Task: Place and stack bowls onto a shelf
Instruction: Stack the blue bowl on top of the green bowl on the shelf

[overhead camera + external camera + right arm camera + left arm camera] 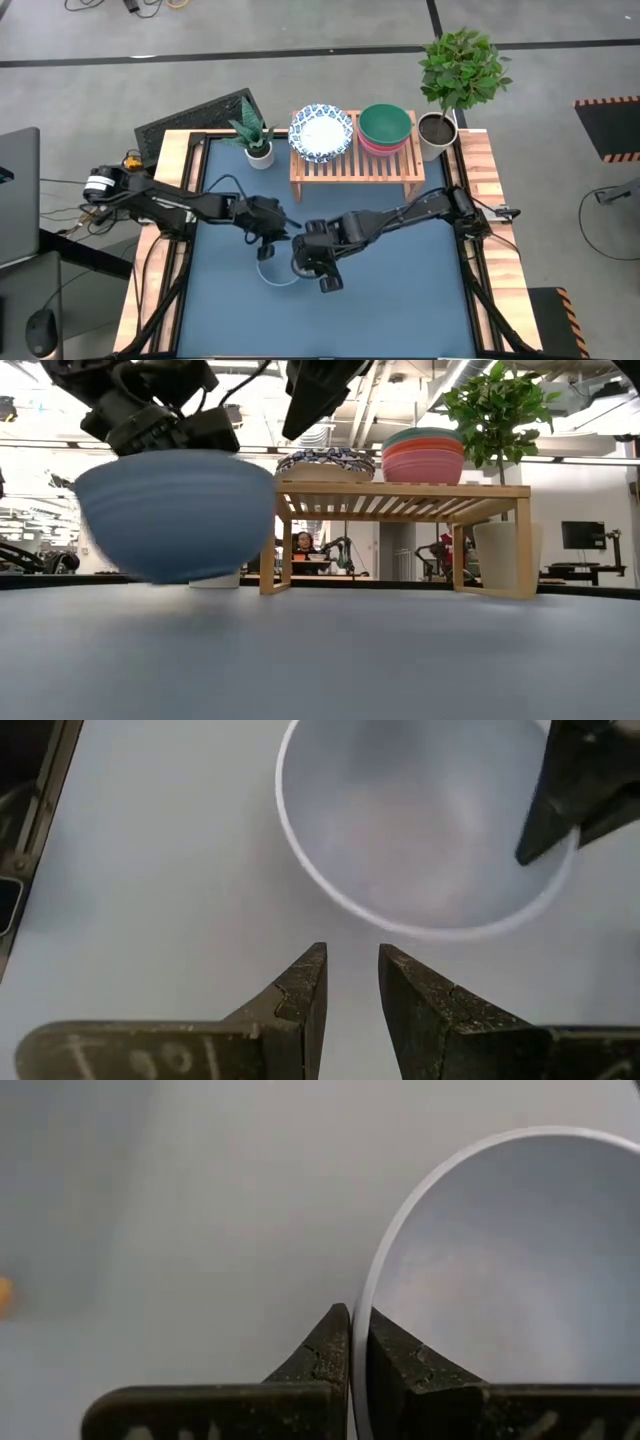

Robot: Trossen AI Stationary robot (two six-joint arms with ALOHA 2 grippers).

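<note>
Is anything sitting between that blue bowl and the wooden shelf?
No. In the high view only bare blue table lies between the light blue bowl and the shelf.

You have a light blue bowl [175, 513] pinched at its rim by the dark left end effector [357, 1348]. On the light-wood shelf [355, 160] sit a white bowl with blue-patterned rim [321, 131] and a green bowl [385, 123] over pink ones. Your desk [400, 290] is blue.

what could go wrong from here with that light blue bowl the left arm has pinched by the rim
The left gripper holds the round light blue bowl by a thin edge pinch only, so it may tilt or slip out. The right gripper hangs open close beside it; the arms might collide. The low light-wood slatted shelf already carries bowls, so placing it could knock them.
</note>
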